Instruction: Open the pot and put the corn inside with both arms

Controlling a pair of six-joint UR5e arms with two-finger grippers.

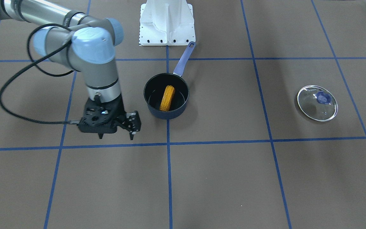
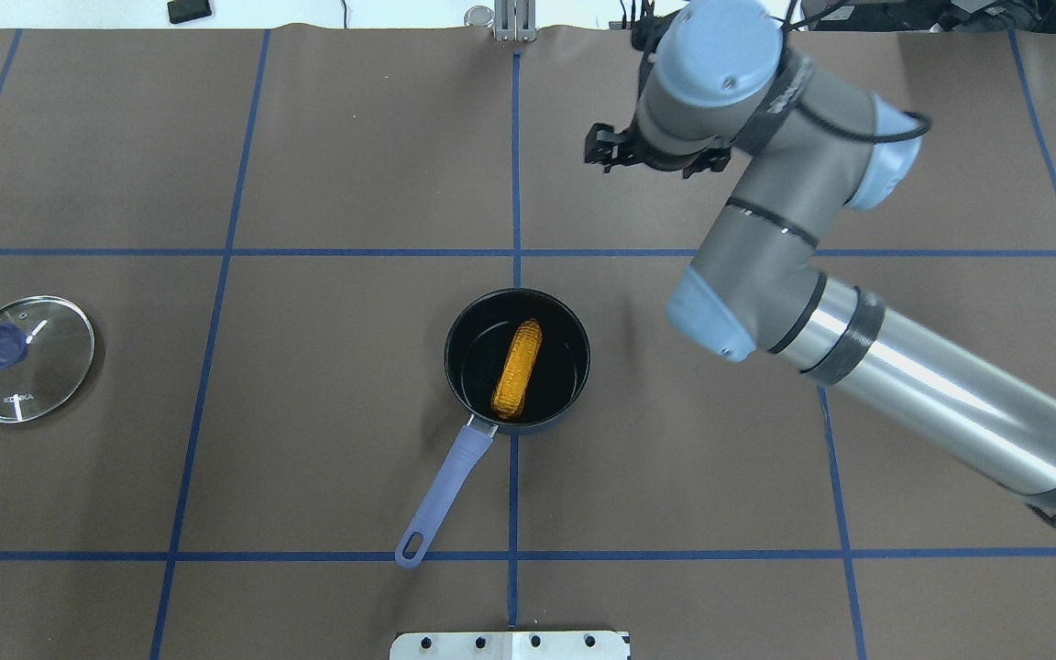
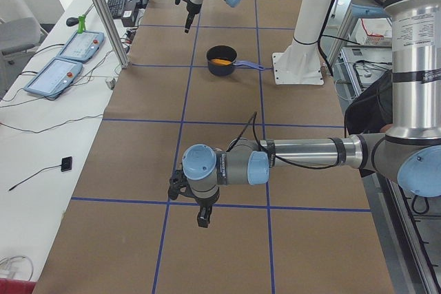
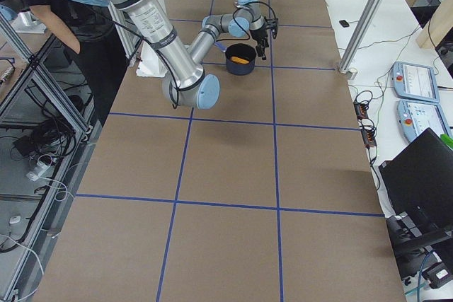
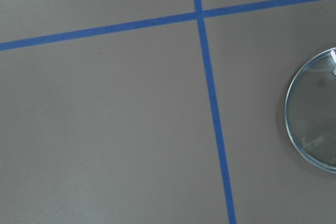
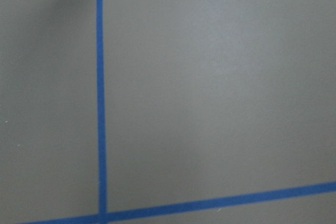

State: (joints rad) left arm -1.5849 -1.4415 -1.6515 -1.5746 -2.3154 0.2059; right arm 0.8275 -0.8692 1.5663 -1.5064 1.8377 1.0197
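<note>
Right gripper: closest to the lens in the front view. It points down at the table just beside the pot, fingers spread wide, nothing between them.
Pot: upright mid-table with no cover on it. Its handle runs back toward the white base.
Corn: inside the pot, lying slanted across the black floor.
Lid: flat on the table, well apart from the pot on the robot's left side. Its rim also shows at the edge of the left wrist view.
Left gripper: seen only from the side camera, hanging over the table near the lid. It is wide open.
Stage: looks finished to me, pot opened and corn in, so only the pull-back is left.
Doing it well: lift the right gripper straight up first, then swing away on the side facing off the pot.
Watch for: a finger clipping the rim or handle, which could slide the pot.
</note>
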